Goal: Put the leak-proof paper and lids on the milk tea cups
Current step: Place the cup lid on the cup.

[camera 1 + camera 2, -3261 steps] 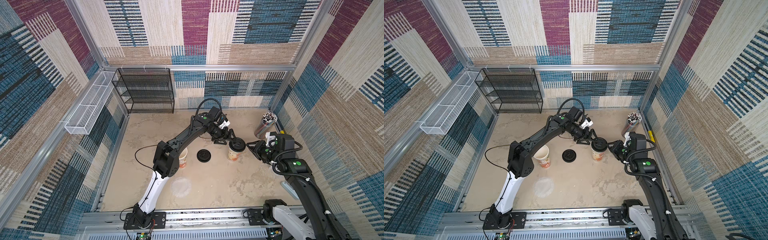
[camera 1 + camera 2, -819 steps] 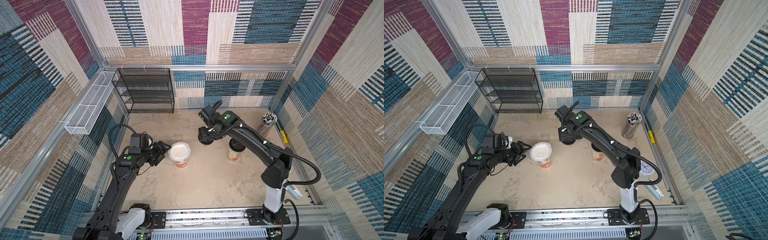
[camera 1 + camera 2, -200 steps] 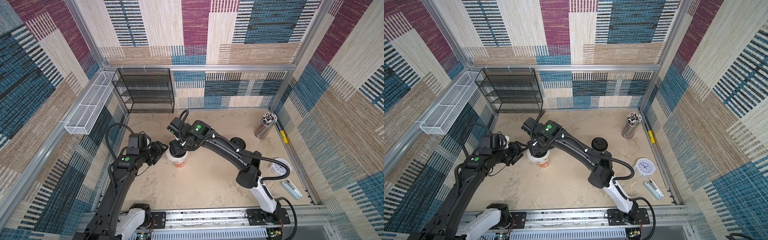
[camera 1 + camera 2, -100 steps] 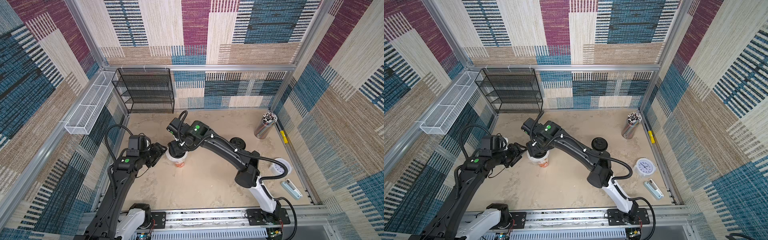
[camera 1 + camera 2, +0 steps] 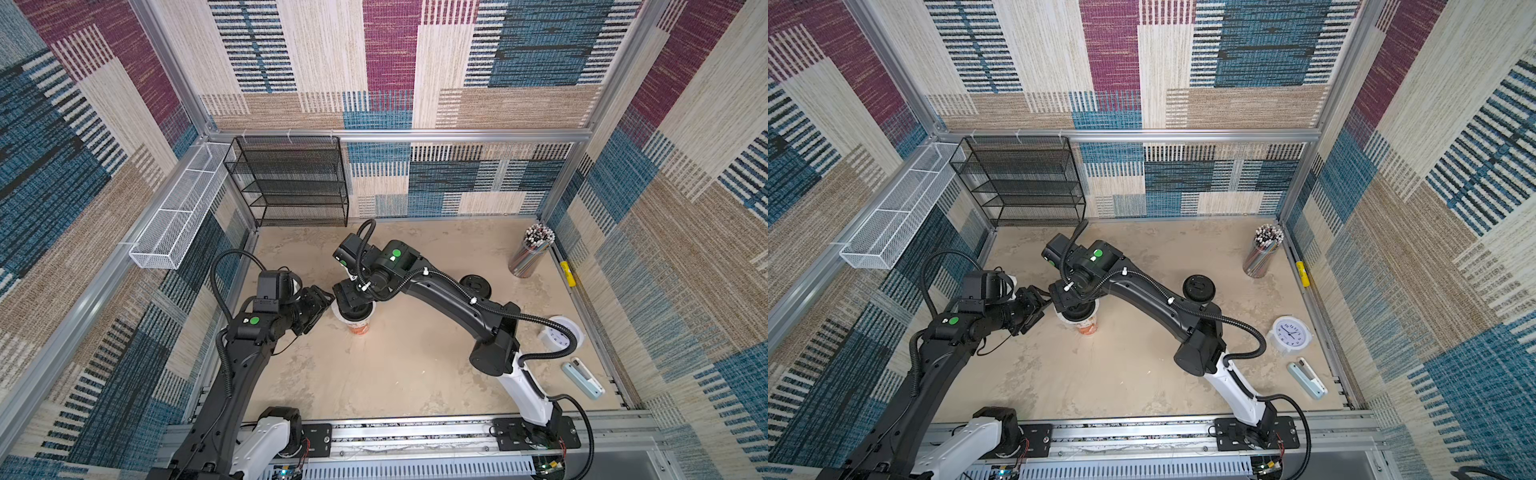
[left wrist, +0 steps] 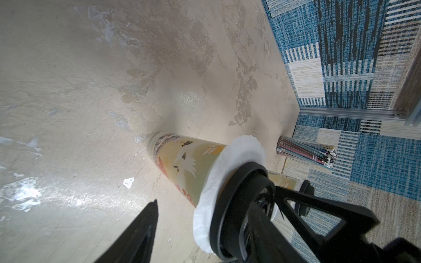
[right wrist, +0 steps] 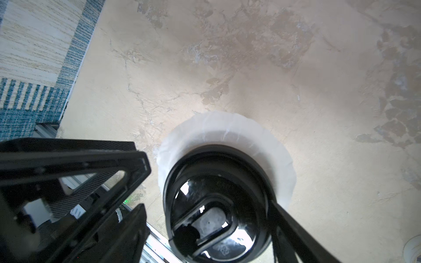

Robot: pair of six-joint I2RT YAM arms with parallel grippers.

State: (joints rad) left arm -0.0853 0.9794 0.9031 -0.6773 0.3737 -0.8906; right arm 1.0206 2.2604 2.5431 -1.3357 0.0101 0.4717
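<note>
I place everything by the eagle-print milk tea cup (image 6: pixel 186 164), which stands upright on the beige tabletop (image 5: pixel 395 374). A disc of leak-proof paper (image 7: pixel 227 129) lies across its mouth, the crinkled edge overhanging the rim all round. A black lid (image 7: pixel 218 173) sits on top of the disc.

The right gripper (image 5: pixel 353 301) hangs directly over this cup with its fingers spread wide to either side of the lid. In the right wrist view one finger (image 7: pixel 102 154) stands clear of the lid, with tabletop showing in the gap. The other lies at the lid's edge, and I cannot tell whether it touches.

The left gripper (image 5: pixel 322 301) is just beside the cup near its rim, on the side away from the second milk tea cup (image 6: pixel 281 178). Its fingers are apart and grip nothing.

That second cup stands well apart from the eagle-print cup, between it and the clear tumbler of striped straws (image 5: pixel 530 253). It carries a second lid (image 5: pixel 1199 286), and I cannot tell whether a disc lies under it.
</note>
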